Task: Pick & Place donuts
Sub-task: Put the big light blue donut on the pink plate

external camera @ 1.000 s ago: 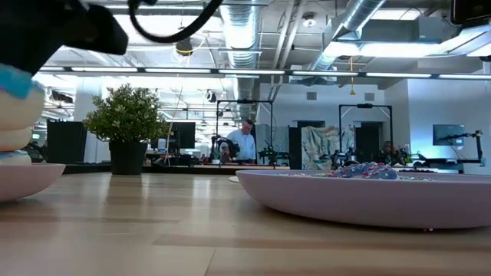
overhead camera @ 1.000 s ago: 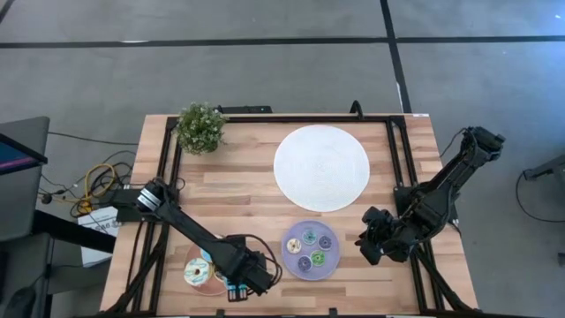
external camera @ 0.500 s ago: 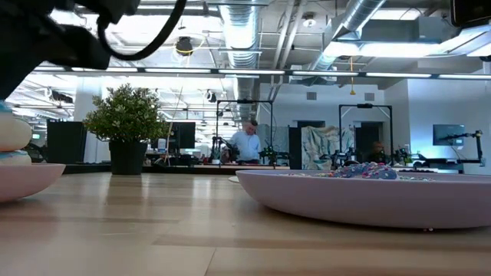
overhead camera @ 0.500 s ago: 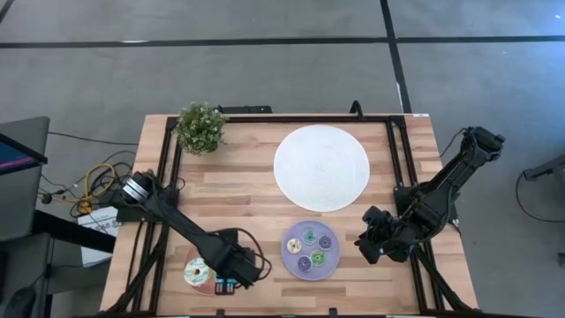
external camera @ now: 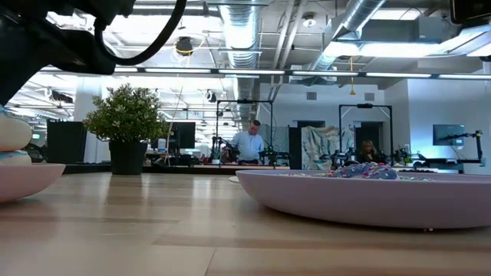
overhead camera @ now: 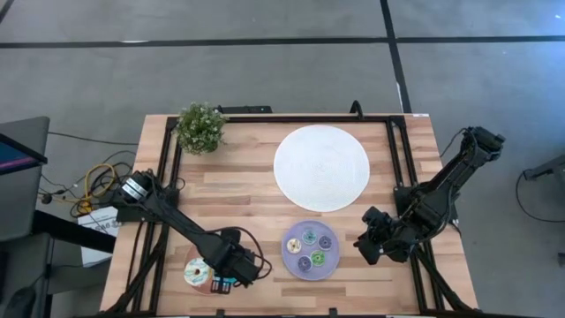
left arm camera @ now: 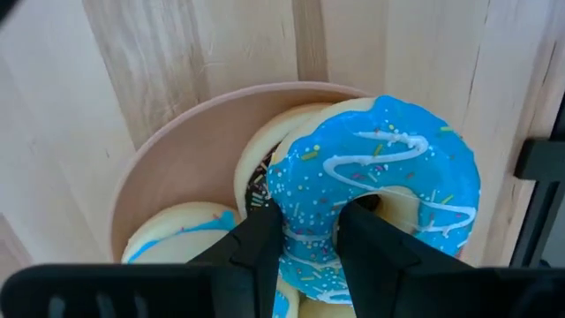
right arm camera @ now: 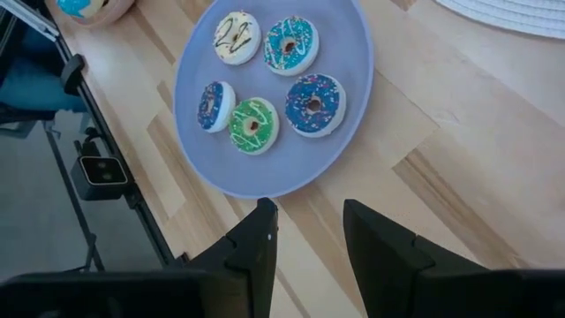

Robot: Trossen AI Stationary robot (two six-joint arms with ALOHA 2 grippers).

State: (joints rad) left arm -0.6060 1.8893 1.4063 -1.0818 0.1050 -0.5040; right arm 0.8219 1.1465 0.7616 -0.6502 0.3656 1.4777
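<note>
We're clamping the left gripper (left arm camera: pixel 309 252) on a blue-iced donut (left arm camera: pixel 375 199), white drizzle, sprinkles, over the pink plate (left arm camera: pixel 190 163); right gripper (right arm camera: pixel 309 234) hovering open at 4 o'clock.

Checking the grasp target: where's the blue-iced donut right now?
In the left wrist view the blue-iced donut is pinched at its ring by the left tool, over the pink plate; in the high view that plate sits near the table's front-left edge.

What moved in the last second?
The left gripper, shut on the blue donut, moved from the table's front edge back left over the pink plate; most of that came early. In the low view the donut slid partly out of frame left. Right gripper, purple plate, white plate and plant unchanged.
</note>
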